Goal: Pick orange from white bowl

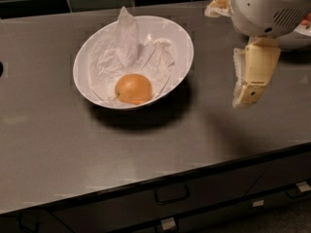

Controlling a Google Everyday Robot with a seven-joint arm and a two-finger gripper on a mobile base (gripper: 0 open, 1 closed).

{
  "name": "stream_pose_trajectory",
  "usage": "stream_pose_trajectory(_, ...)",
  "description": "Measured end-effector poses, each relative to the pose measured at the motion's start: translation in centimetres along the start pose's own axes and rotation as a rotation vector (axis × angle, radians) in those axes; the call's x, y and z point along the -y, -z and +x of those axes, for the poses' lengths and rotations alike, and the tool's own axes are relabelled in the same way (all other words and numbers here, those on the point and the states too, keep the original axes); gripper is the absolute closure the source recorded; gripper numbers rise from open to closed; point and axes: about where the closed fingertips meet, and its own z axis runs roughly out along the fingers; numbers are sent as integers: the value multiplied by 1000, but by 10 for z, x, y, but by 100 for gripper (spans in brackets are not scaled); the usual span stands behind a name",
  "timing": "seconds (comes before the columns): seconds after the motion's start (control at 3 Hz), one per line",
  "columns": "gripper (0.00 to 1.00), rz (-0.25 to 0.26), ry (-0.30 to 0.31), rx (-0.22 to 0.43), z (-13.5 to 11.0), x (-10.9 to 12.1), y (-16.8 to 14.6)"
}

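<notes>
The orange (133,88) lies in the front part of the large white bowl (87,57), on crumpled white paper. The bowl stands on the dark grey counter, left of centre. My gripper (249,86) hangs from the white wrist housing (267,8) at the upper right. It points down over the bare counter, to the right of the bowl and apart from it. It holds nothing that I can see.
The rim of a smaller white bowl (297,38) with something red in it peeks out behind the wrist at the far right. The counter's front edge (160,178) runs above dark drawers with handles. A black tiled wall stands behind.
</notes>
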Motion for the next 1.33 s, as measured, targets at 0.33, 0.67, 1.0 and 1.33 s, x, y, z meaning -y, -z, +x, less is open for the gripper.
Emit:
stream_pose_trajectory(0.33, 0, 13, 51, 6, -17, 12, 3)
stream_pose_trajectory(0.67, 0, -1, 108, 18, -34, 27, -4)
stream_pose_trajectory(1.0, 0, -30, 163, 34, -48, 36, -17)
stream_pose_trajectory(1.33, 0, -53, 206, 94, -60, 42, -34)
